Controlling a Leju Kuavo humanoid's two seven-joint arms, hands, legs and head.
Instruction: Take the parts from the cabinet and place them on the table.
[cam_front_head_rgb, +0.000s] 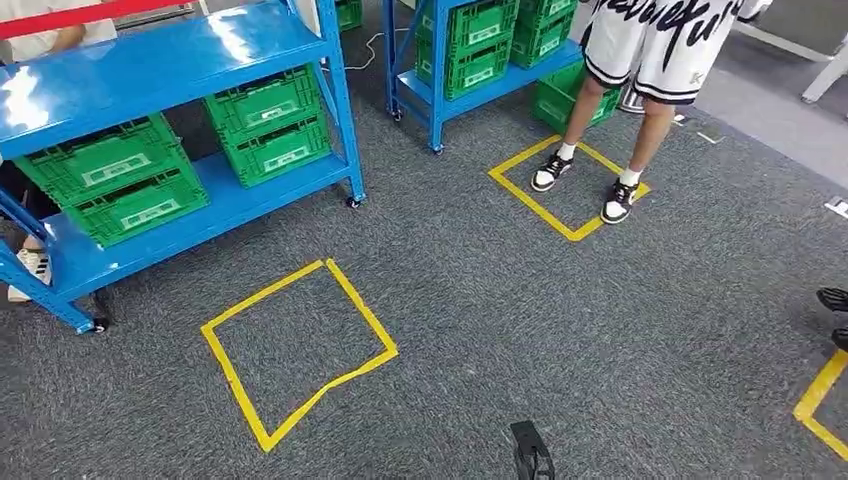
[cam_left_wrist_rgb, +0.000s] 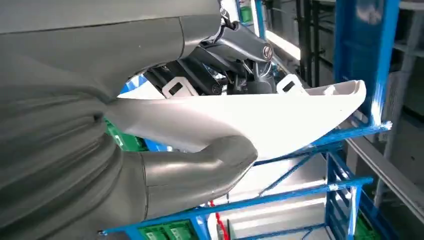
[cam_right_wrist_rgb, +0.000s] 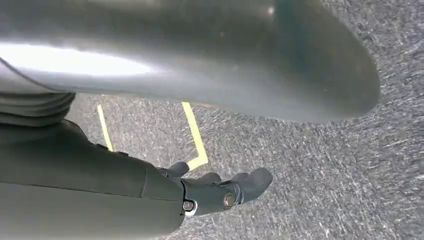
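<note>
The left hand (cam_left_wrist_rgb: 165, 150) grips a white moulded plastic part (cam_left_wrist_rgb: 260, 117), a long curved shell that tapers to a blunt tip. The thick grey thumb (cam_left_wrist_rgb: 210, 167) presses against one face of the part, and the darker fingers (cam_left_wrist_rgb: 235, 60) close over the opposite edge, where two white mounting tabs (cam_left_wrist_rgb: 175, 87) stand up from the shell. The part extends outward from the hand, with its tip well clear of the fingers. Behind the part, in the left wrist view, stand the blue steel rack frame (cam_left_wrist_rgb: 350, 130) and green crates (cam_left_wrist_rgb: 165, 232). The right hand (cam_right_wrist_rgb: 220, 192) holds nothing; its dark fingers are extended and slightly apart, above grey carpet (cam_right_wrist_rgb: 325, 190) marked with a yellow tape line (cam_right_wrist_rgb: 194, 135). In the head view, a dark part of the robot shows at the lower edge, above the carpet. A yellow tape square (cam_front_head_rgb: 295, 350) lies on the floor in front of a blue shelving rack (cam_front_head_rgb: 150, 70), which carries green plastic crates (cam_front_head_rgb: 270, 125) on its lower shelf. A second blue rack (cam_front_head_rgb: 480, 60) with more green crates stands further back. A person (cam_front_head_rgb: 650, 60) in black-and-white shorts and trainers stands inside a second yellow tape square (cam_front_head_rgb: 565, 185), beside that rack. A third tape marking (cam_front_head_rgb: 820, 400) lies at the right edge.
</note>
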